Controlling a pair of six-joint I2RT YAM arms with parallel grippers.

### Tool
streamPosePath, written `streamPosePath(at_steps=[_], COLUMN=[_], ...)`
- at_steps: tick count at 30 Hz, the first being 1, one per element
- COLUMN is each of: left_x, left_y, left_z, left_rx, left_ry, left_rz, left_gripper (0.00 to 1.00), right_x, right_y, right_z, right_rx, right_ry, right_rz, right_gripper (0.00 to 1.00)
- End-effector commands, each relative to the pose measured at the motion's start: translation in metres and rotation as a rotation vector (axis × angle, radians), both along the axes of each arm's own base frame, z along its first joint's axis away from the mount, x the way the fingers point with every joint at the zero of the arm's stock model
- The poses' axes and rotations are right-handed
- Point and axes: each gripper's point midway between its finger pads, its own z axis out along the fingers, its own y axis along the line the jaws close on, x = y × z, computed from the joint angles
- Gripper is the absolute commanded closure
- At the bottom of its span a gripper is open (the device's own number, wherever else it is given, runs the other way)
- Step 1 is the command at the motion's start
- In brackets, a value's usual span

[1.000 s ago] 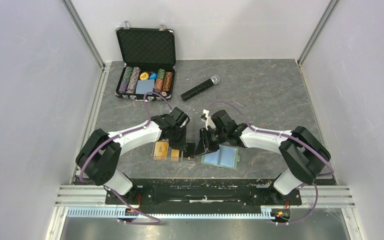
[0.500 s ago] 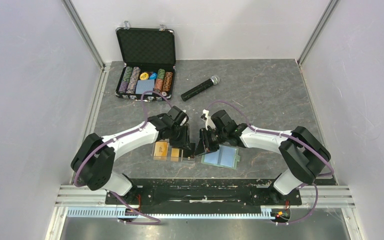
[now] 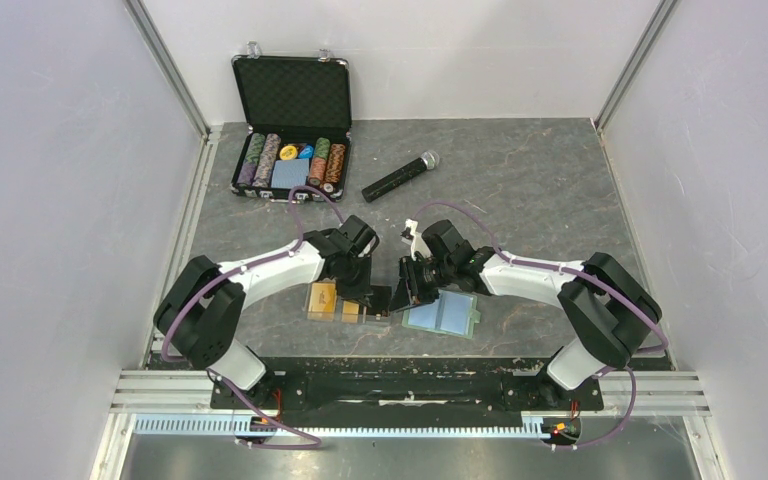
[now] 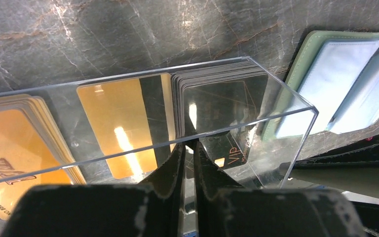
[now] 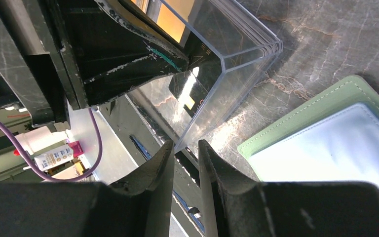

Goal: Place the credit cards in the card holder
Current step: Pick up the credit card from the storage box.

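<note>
The clear tray [image 3: 332, 317] holds orange cards [image 3: 323, 296], a gold-tan card [image 4: 108, 113] and a stack of black cards [image 4: 217, 98]. My left gripper [image 3: 368, 292] reaches into the tray's right end, jaws pinched almost together at a black VIP card [image 4: 234, 158] that stands tilted up there [image 5: 192, 94]. My right gripper [image 3: 403, 295] is shut on the tray's right end wall [image 5: 227, 84], its edge between the fingertips [image 5: 205, 148]. The sage-green card holder [image 3: 445, 314] lies open, light blue inside up, just right of the tray [image 4: 345, 84] [image 5: 325, 143].
An open black case [image 3: 290, 160] of poker chips with a blue block stands at the back left. A black microphone [image 3: 400, 177] lies behind the arms. Grey walls close both sides. The metal rail [image 3: 410, 385] runs along the near edge.
My left arm swung a little to the right half a second ago and is back over the tray's right end. The right arm, tray and card holder have not moved.
</note>
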Motion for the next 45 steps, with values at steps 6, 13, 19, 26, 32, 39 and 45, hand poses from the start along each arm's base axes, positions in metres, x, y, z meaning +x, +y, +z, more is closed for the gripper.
streamPosePath(at_steps=[6, 13, 19, 26, 32, 39, 45], left_x=[0.008, 0.007, 0.007, 0.006, 0.002, -0.001, 0.002], left_y=[-0.018, -0.017, -0.024, -0.024, -0.022, -0.033, -0.040], left_z=[0.018, 0.024, 0.032, 0.030, 0.014, 0.014, 0.031], left_rx=[-0.074, -0.057, -0.065, -0.052, 0.014, 0.070, 0.027], left_ry=[-0.037, -0.036, -0.042, -0.037, -0.008, -0.017, -0.052], left_rz=[-0.028, -0.043, -0.058, -0.073, -0.119, -0.182, -0.159], left_gripper=[0.98, 0.98, 0.98, 0.98, 0.96, 0.96, 0.98], right_x=[0.003, 0.003, 0.003, 0.003, 0.003, 0.003, 0.003], right_y=[0.000, -0.001, -0.002, -0.002, -0.002, -0.003, -0.003], right_z=[-0.002, -0.002, -0.003, -0.003, -0.002, -0.002, -0.002], right_rx=[-0.024, -0.027, -0.027, -0.030, -0.029, -0.031, -0.033], right_ry=[-0.032, -0.030, -0.030, -0.032, -0.032, -0.034, -0.036], right_rz=[0.008, 0.006, 0.007, 0.005, 0.005, 0.002, 0.003], right_gripper=[0.74, 0.74, 0.74, 0.73, 0.73, 0.73, 0.73])
